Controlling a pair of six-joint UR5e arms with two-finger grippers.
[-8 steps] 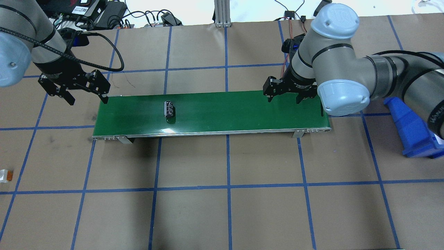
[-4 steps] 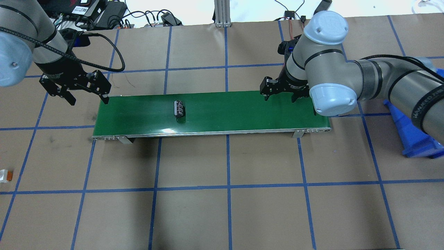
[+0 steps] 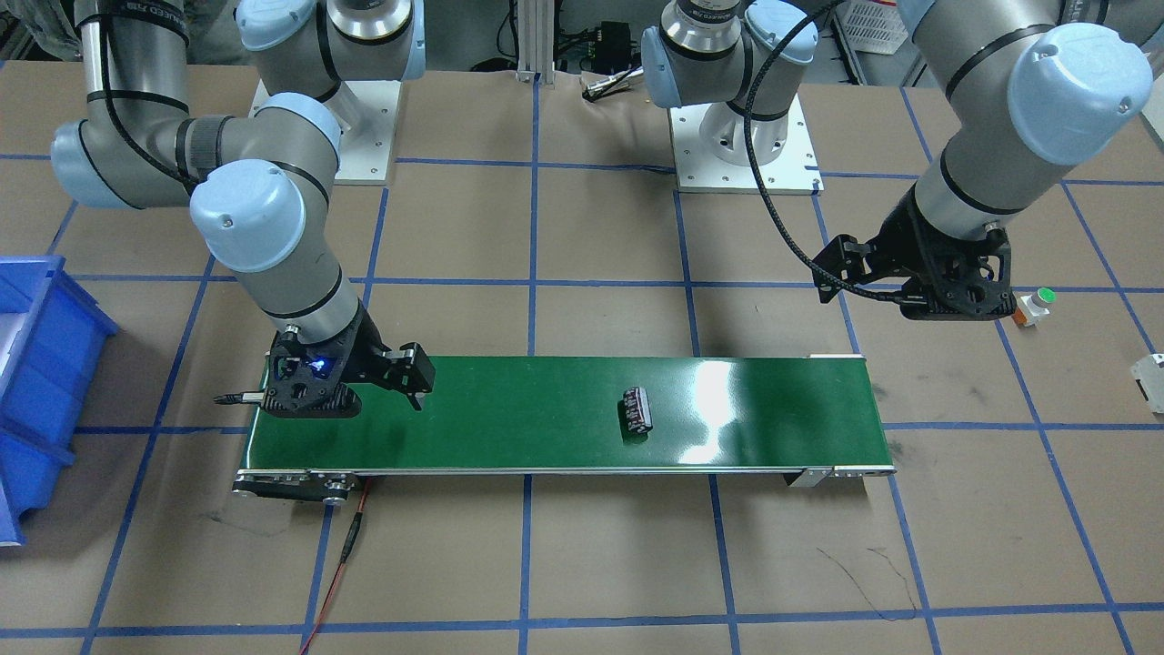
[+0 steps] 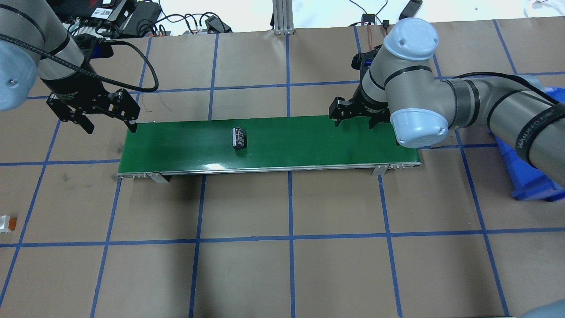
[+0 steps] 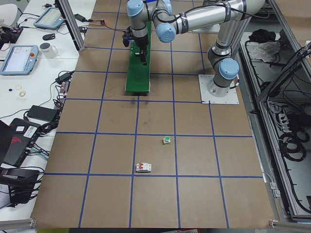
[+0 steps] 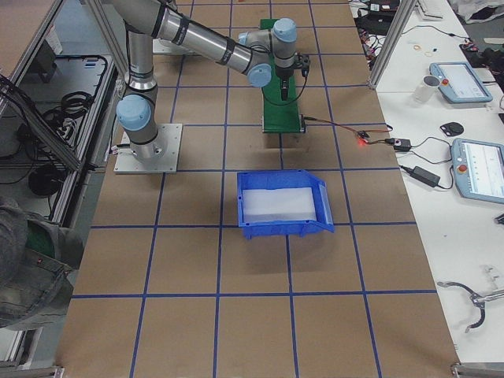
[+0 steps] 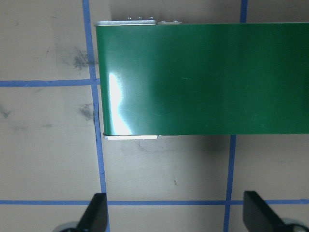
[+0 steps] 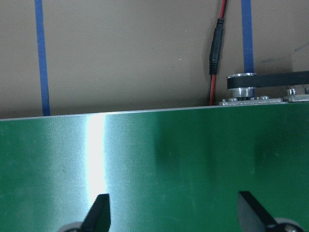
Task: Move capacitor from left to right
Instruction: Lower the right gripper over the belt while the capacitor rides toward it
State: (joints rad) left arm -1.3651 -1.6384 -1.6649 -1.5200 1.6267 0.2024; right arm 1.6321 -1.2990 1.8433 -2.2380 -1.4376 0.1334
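Note:
The capacitor point(image 4: 239, 138), a small dark cylinder with pale stripes, lies on its side on the green conveyor belt point(image 4: 309, 141), left of the belt's middle. It also shows in the front view point(image 3: 637, 409). My left gripper point(image 4: 111, 127) is open and empty, just off the belt's left end; its wrist view point(image 7: 176, 213) shows that belt end point(image 7: 203, 77) bare. My right gripper point(image 4: 353, 125) is open and empty, low over the belt's right part at its far edge, well apart from the capacitor. Its wrist view point(image 8: 174, 212) shows the belt and some of the table.
A blue bin point(image 4: 529, 176) stands right of the belt, partly under my right arm. An orange-and-white button with a green cap point(image 3: 1035, 305) and a white boxy part point(image 3: 1148, 377) sit on the table beyond my left gripper. A red cable point(image 3: 346, 546) runs from the belt's motor end.
The capacitor has travelled to the right along the belt. My right arm has shifted a little to the left with its gripper still open. My left gripper has stayed put.

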